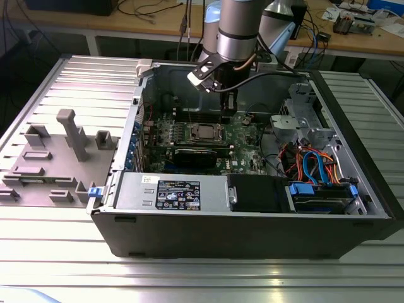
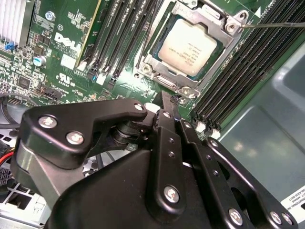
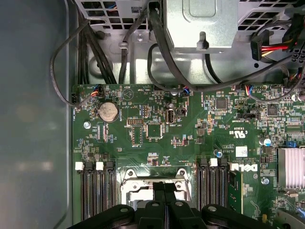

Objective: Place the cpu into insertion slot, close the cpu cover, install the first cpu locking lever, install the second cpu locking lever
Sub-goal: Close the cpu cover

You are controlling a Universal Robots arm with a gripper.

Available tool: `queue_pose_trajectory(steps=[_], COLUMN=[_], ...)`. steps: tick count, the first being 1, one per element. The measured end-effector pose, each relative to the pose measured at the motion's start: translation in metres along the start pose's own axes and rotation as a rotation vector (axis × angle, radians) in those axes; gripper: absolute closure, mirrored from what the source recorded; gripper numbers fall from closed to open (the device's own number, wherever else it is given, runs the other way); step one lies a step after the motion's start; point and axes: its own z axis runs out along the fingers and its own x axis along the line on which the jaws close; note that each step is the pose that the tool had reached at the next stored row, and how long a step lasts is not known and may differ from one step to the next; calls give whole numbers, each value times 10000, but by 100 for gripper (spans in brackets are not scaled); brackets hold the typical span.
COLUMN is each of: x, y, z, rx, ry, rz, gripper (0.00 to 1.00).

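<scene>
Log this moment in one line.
cpu: seated | cpu cover: down over it | claw: shut, beside cover's edge

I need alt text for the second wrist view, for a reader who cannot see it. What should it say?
A pale silvery-beige square cpu lies on the green circuit board, framed by the silvery metal cpu cover. The black gripper, jaws shut, is close beside the cover.

My arm [image 1: 238, 28] is a silver-grey cylinder trailing a black cable [image 1: 267, 74]; the black fingers [image 2: 167, 143] carry silver screws [image 2: 171, 193].
</scene>
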Motion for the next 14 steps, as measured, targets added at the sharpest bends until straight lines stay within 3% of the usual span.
queue_pose_trajectory(steps=[14], x=[0], y=[-37], z=[-1], rx=[0], ry=[0], rz=[1], gripper=[89])
